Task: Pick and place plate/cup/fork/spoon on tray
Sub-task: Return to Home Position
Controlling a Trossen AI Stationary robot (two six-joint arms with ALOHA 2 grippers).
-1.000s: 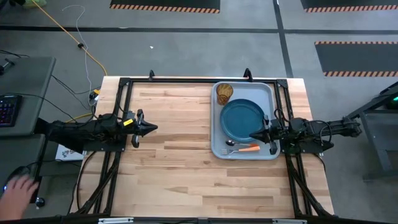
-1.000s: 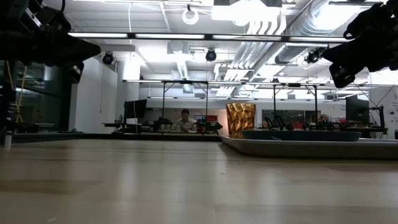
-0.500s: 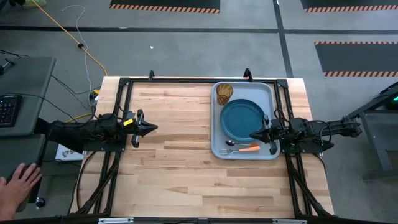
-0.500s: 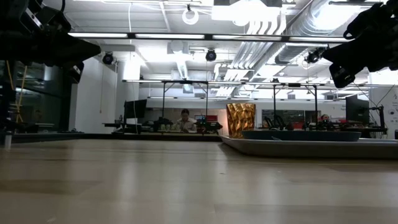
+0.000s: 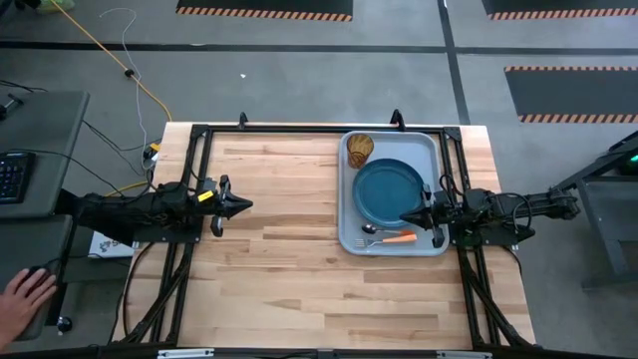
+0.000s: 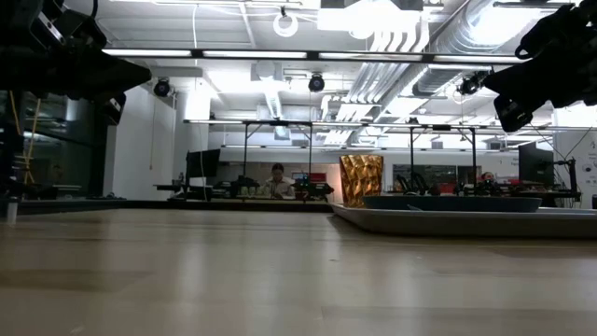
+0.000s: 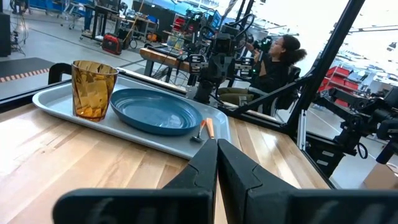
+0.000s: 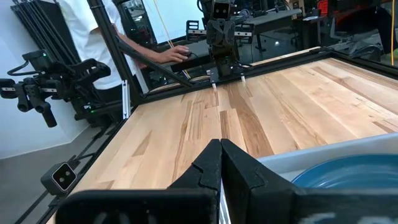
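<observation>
Round dark blue plate (image 5: 391, 192), translucent amber cup (image 5: 359, 150) and, seemingly, orange-handled fork (image 5: 400, 238) and spoon (image 5: 370, 230) lie on the light blue-grey tray (image 5: 347, 214). The left gripper (image 5: 244, 206) over the wooden table (image 5: 289, 269) and the right gripper (image 5: 407, 217) at the tray's edge hang closed and empty; only homing appears left.

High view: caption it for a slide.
The plate, cup, spoon and fork loaded on the tray; left gripper over the table, right gripper above the tray, both shut.

The tray (image 5: 414, 145) lies beneath the right gripper (image 5: 408, 218), well ahead of the left gripper's (image 5: 245, 206) fingers. On it, the plate (image 5: 389, 189) sits under the right fingers, between the cup (image 5: 360, 149) and the spoon (image 5: 370, 230) beside the fork (image 5: 397, 239).
</observation>
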